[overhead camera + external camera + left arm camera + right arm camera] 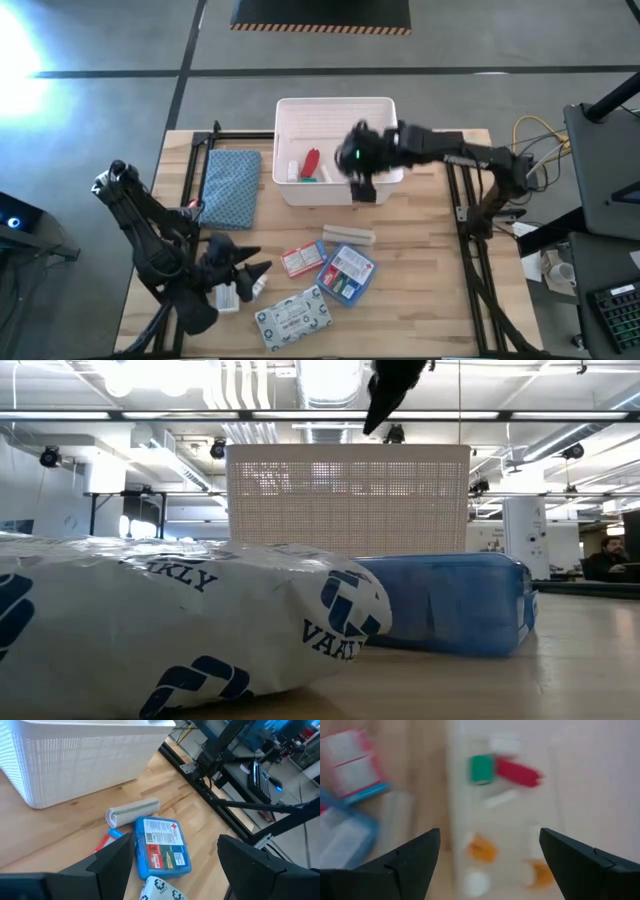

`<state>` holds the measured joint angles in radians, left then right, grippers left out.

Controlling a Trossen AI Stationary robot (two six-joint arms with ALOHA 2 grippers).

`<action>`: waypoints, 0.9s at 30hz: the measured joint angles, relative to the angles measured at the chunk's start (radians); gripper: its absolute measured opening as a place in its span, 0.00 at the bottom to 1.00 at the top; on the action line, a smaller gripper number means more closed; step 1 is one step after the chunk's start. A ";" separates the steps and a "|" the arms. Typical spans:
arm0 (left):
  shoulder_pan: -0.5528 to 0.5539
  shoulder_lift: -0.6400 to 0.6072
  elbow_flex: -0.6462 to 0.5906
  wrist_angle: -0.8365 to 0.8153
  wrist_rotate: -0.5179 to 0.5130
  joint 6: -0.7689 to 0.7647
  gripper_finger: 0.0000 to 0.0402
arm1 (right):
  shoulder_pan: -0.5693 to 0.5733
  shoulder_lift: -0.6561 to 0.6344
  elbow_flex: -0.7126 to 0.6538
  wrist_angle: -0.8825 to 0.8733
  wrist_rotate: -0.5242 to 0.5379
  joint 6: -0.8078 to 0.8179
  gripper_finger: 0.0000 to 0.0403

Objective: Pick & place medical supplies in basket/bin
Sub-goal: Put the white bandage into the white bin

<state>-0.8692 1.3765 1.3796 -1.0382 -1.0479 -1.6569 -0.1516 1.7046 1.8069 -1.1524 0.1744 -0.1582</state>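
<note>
The white slotted bin (335,112) stands at the far middle of the table. Inside it lie a red tube (517,772), a teal-capped piece (481,769) and white bottles with orange parts (482,850). My right gripper (490,837) hangs open above the bin's near right part (357,165), fingers pointing down, holding nothing. My left gripper (175,852) is open at the near left (250,272), above the table. On the table lie a beige bar (348,235), a red-white packet (303,258), a blue-red packet (346,275), a grey-white patterned pack (292,320) and two small white boxes (228,298).
A blue-grey folded cloth (232,188) lies left of the bin. Black frame rails (470,250) run along the table's left and right sides. In the low view the patterned pack (170,630) fills the foreground. A person (605,555) sits far off in the room.
</note>
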 joint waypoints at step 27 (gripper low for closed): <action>0.000 -0.087 -0.008 -0.049 0.116 0.184 0.66 | 0.413 -0.296 -0.848 0.415 0.020 0.697 0.81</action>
<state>-0.8696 1.2896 1.3720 -1.0875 -0.9321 -1.4728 0.2610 1.4088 0.9591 -0.7371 0.1946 0.5387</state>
